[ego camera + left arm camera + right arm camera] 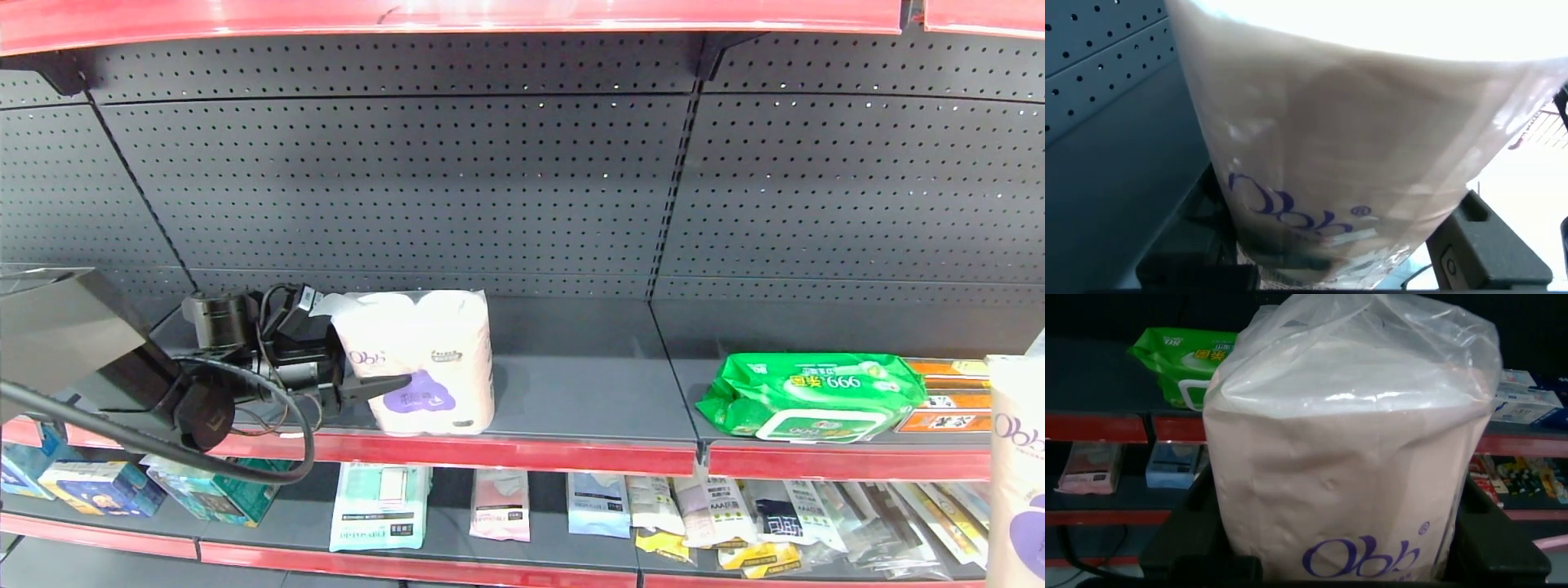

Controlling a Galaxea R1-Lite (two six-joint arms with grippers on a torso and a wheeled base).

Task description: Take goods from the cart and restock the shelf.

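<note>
On the shelf board [588, 400], left bay: a left tissue pack [424, 359] is stood upright, seemingly resting on the board just behind the red edge strip [490, 451].
Left gripper [371, 382]: opening around the left tissue pack; one finger is laid across the printed front and the other is hidden behind the wrap.
Right tissue pack [1016, 465]: carried at the right edge of the head view, in front of the shelving and not yet on a board.
Right gripper [1343, 539]: clamped on the right tissue pack, which is seen seated between both fingers.
Neighbouring stock: a green wipes pack [812, 396] is laid flat in the right bay, with flat boxes [947, 400] just beside it.
Risk, release: the left tissue pack is judged close to the front edge; it could be tipped off if a finger drags the loose wrap on opening.
Risk, placement: the green wipes pack could be shoved or covered if the right tissue pack is set down in the right bay.
Risk, grip: soft rolls can be dented by a hard squeeze.
</note>
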